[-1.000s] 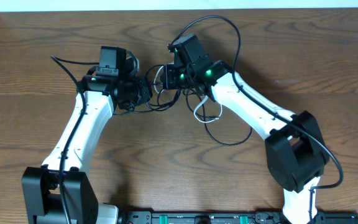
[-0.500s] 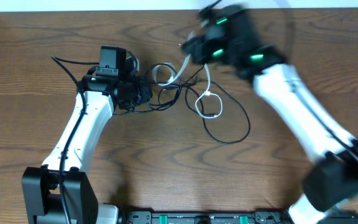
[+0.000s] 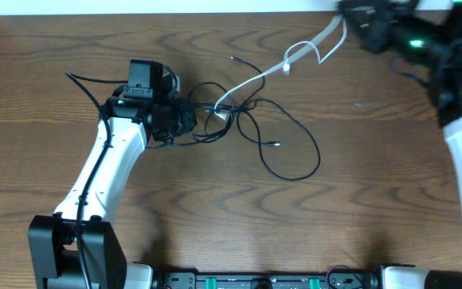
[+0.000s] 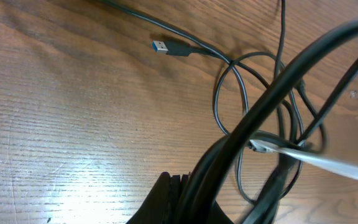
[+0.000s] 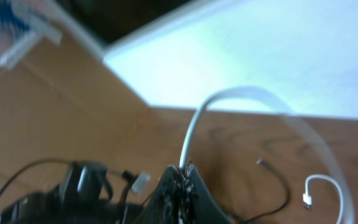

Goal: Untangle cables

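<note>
Several thin black cables (image 3: 243,112) lie tangled at the table's middle, with a wide loop trailing toward the front. My left gripper (image 3: 184,119) is shut on the black cables at the tangle's left end; in the left wrist view (image 4: 194,190) they run up from the fingers. A blue-tipped USB plug (image 4: 160,45) lies loose. My right gripper (image 3: 353,19) is at the far right, shut on the white cable (image 3: 251,83), which stretches taut from the tangle. In the right wrist view (image 5: 182,176) the white cable (image 5: 241,92) arcs over to its plug (image 5: 307,199).
The table's back edge and a white wall (image 3: 175,6) run right behind my right gripper. My left arm (image 3: 107,168) crosses the left half of the table. A black bar with green lights (image 3: 255,281) lies along the front edge.
My right arm has swung fast from the tangle to the far right corner, pulling the white cable out straight. The left gripper has held still on the black cables.
</note>
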